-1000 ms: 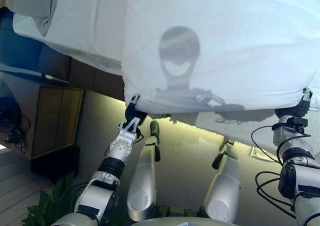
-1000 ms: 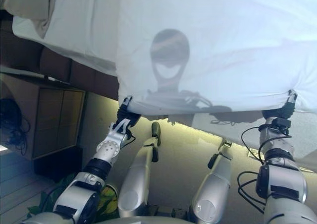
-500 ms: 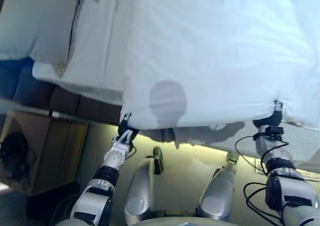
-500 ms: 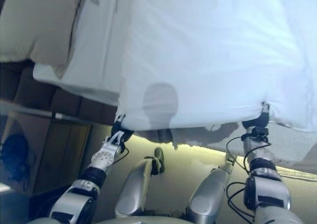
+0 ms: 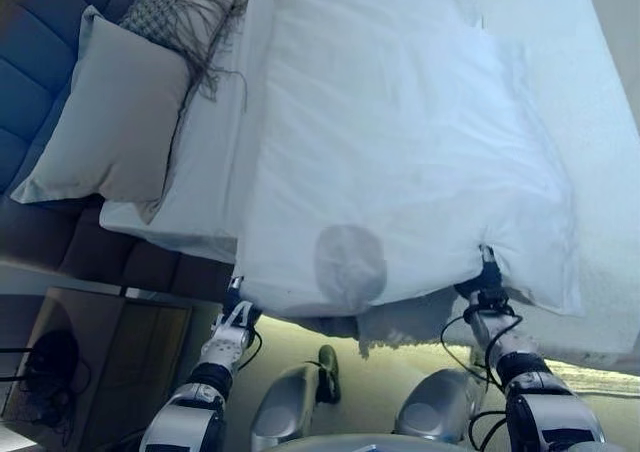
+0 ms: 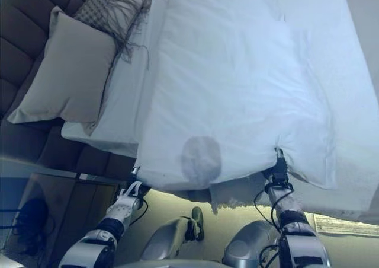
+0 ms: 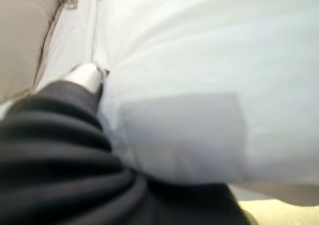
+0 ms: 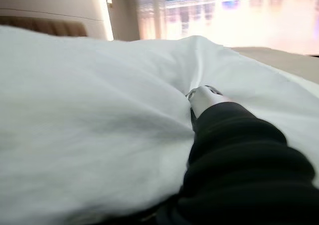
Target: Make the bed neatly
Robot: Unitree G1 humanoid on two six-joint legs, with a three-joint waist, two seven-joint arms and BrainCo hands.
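Note:
A white duvet lies spread over the bed, and its near edge hangs just past the mattress side. My left hand grips the duvet's near left corner. One finger is tucked into the cloth in the left wrist view. My right hand holds the near edge further right, where the cloth bunches. In the right wrist view a finger is pinched into the folds. Most of both hands is in plain view.
A beige pillow and a fringed cushion lie at the head of the bed against the dark tufted headboard. The white sheet shows between pillow and duvet. A wooden nightstand stands to the lower left.
Both hands have carried the duvet's edge forward and slightly up, so it now lies flatter on the bed. The camera has tipped up, and the pillows and headboard have come into view.

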